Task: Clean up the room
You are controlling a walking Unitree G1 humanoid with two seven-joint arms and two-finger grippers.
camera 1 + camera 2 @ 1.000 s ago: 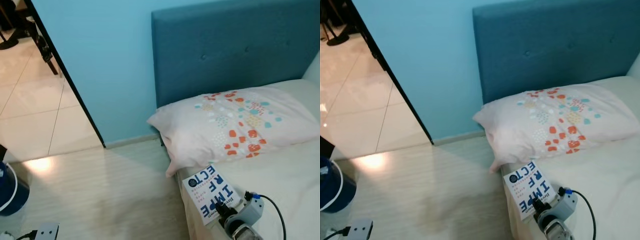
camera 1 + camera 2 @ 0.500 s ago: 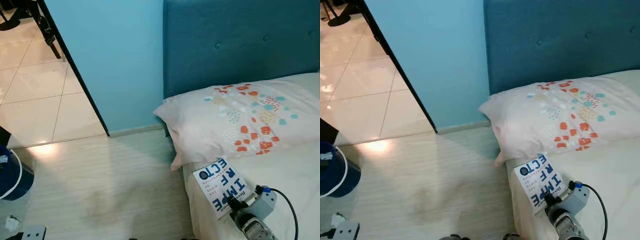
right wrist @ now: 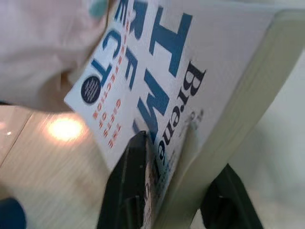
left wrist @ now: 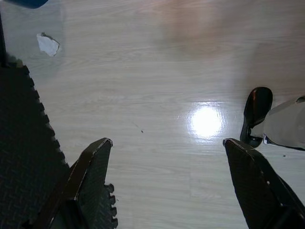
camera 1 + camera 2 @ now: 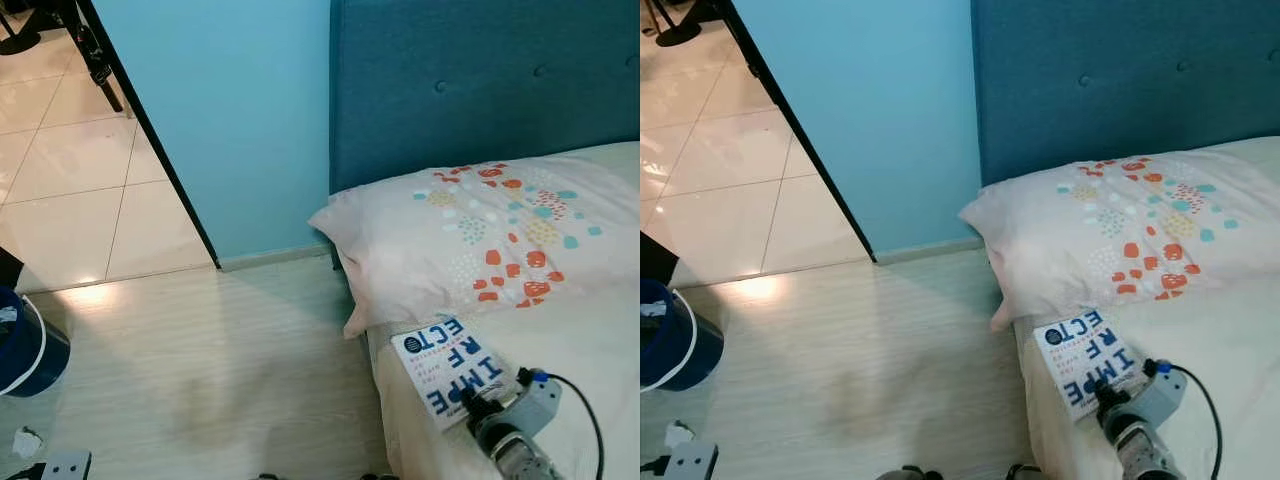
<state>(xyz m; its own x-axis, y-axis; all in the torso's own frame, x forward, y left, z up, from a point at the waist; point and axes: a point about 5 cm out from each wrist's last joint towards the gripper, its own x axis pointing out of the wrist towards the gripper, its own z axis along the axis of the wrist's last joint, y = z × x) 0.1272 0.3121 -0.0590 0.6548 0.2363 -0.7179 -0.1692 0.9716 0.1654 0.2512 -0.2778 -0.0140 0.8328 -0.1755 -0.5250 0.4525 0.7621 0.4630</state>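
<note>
- One cream-sheeted bed (image 5: 590, 330) with a teal padded headboard (image 5: 480, 90).
- One pale pillow (image 5: 470, 240) with orange and teal spots.
- One blue bucket (image 5: 25, 350) on the floor.
- One white paperback book (image 5: 452, 368) with blue lettering lies at the bed's corner; the right gripper (image 3: 178, 191) clamps its edge.
- One crumpled paper scrap (image 4: 48, 44) on the wood floor, ahead and to the left of the left gripper (image 4: 167, 157), fingers spread wide.

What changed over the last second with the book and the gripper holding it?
Mostly the camera swung: the whole scene shifted across the picture, so bed, pillow and floor did not themselves move. The right gripper stays shut on the book, one finger on the cover and one under it, at the bed's corner just below the pillow. The left gripper hangs open over the floor.
</note>
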